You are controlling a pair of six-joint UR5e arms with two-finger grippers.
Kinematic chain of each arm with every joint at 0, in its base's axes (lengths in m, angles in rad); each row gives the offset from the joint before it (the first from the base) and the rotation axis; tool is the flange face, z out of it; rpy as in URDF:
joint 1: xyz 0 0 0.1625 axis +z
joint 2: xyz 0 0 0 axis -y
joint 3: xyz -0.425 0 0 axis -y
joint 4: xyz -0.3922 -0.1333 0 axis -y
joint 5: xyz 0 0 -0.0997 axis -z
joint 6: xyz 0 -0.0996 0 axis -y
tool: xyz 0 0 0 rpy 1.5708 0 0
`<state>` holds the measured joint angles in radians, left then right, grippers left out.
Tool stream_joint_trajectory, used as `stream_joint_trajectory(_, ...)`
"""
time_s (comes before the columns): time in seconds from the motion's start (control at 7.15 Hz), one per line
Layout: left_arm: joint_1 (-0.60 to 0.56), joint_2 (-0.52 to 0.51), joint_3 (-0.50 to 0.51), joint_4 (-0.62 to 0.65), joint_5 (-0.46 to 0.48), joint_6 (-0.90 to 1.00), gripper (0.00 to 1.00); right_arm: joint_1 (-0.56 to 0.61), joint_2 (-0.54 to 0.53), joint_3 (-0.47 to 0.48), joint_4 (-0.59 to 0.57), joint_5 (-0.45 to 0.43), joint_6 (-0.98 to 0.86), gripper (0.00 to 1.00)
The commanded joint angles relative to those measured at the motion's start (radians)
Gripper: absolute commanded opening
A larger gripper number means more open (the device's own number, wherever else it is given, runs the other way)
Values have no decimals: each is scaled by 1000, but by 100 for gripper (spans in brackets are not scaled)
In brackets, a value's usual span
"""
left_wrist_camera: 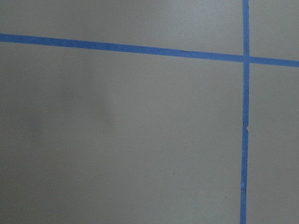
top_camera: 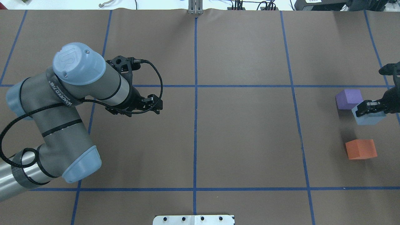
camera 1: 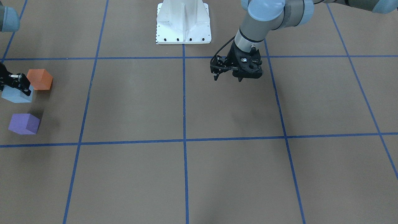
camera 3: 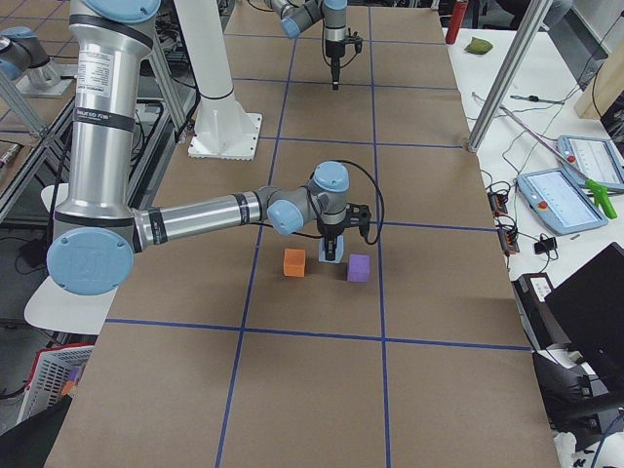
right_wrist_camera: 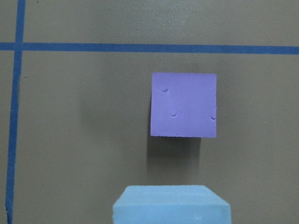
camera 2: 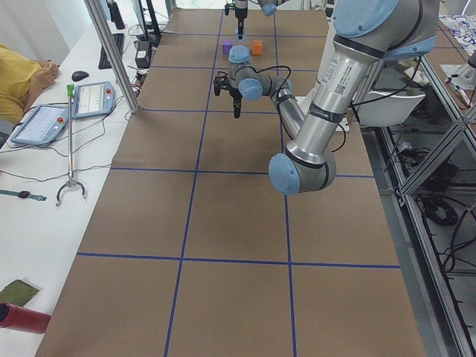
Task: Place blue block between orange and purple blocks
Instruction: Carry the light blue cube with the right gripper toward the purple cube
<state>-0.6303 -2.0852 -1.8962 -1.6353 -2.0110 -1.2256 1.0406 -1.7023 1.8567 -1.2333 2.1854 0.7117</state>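
A light blue block (top_camera: 368, 118) is held in my right gripper (top_camera: 365, 108), whose fingers are shut on its top. It sits between the purple block (top_camera: 349, 99) and the orange block (top_camera: 361, 149), closer to the purple one. In the front-facing view the blue block (camera 1: 15, 96) lies between the orange (camera 1: 39, 79) and purple (camera 1: 24, 123) blocks, with the right gripper (camera 1: 23, 88) on it. The right wrist view shows the blue block (right_wrist_camera: 172, 204) at the bottom and the purple block (right_wrist_camera: 183, 104) beyond. The blue block is lifted clear of the table. My left gripper (camera 1: 240, 79) hangs empty and is open.
The brown table (top_camera: 243, 134) is marked with blue tape lines. The white robot base plate (camera 1: 183, 23) stands at the robot's edge. The left arm (top_camera: 62, 103) reaches over the table's left half. An operator's bench with tablets (camera 2: 44, 123) runs along the far side.
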Motion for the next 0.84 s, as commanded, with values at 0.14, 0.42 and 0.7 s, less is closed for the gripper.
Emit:
stream_joint_trajectory(0.14,0,-1,0,0,0,0,100,-4,36,-60,0,0,2,0)
stream_joint_trajectory(0.42,0,-1,-1,0,0,0,100,-22,38,-77,0,1,2,0)
stream_joint_trajectory(0.7,0,-3,-3,0,0,0,100,-46,38,-82,0,1,2,0)
